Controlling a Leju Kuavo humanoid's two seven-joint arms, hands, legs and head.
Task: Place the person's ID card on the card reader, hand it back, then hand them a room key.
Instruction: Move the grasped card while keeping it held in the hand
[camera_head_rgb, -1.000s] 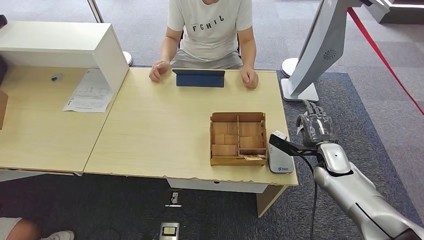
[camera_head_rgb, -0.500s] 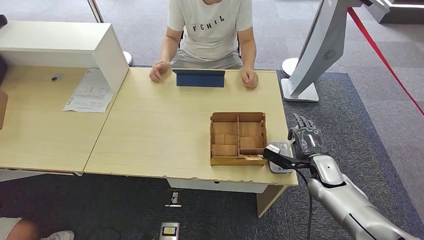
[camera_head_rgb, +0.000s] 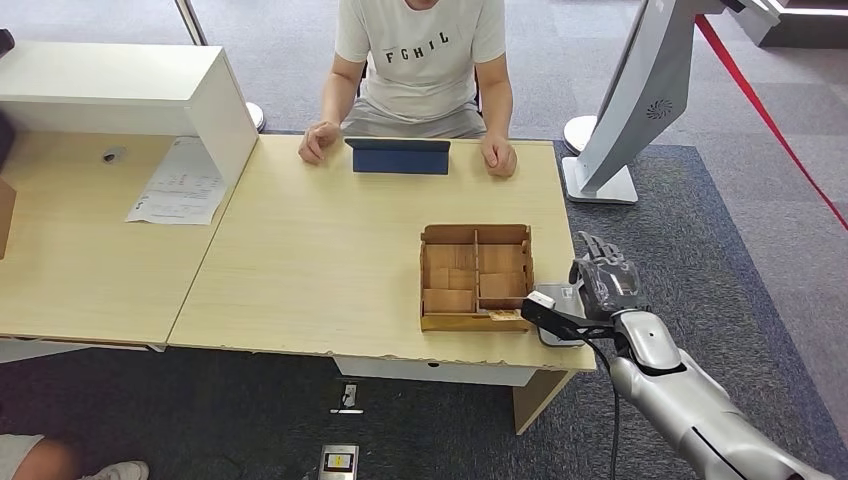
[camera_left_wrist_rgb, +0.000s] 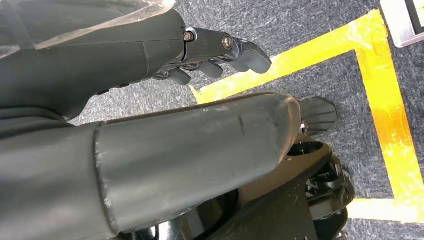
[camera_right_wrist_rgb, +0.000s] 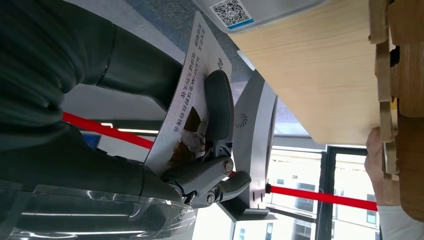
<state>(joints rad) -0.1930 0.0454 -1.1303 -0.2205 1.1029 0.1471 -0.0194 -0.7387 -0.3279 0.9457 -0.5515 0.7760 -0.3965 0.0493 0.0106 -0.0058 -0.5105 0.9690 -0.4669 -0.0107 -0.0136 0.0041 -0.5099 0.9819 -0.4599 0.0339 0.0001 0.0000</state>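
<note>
My right hand (camera_head_rgb: 603, 279) hovers just off the table's right edge, beside the white card reader (camera_head_rgb: 557, 303) at the front right corner. In the right wrist view that hand (camera_right_wrist_rgb: 115, 85) pinches the ID card (camera_right_wrist_rgb: 192, 95), a white card with print and a photo, under its thumb (camera_right_wrist_rgb: 218, 105). The card's edge is close to the reader (camera_right_wrist_rgb: 250, 12), which carries a QR label. A wooden compartment box (camera_head_rgb: 476, 277) stands left of the reader. The person (camera_head_rgb: 420, 60) sits across the table, both hands on it. My left hand (camera_left_wrist_rgb: 220, 47) hangs over the floor, holding nothing.
A dark blue tablet stand (camera_head_rgb: 398, 156) sits in front of the person. On the left stand a white shelf unit (camera_head_rgb: 120, 95) and a paper sheet (camera_head_rgb: 178, 182). A white kiosk (camera_head_rgb: 640, 100) and a red barrier strap (camera_head_rgb: 760, 100) are to the right of the table (camera_head_rgb: 320, 260).
My right hand with the card has moved mainly down, staying beside the card reader. The person and the table's things have not moved.
</note>
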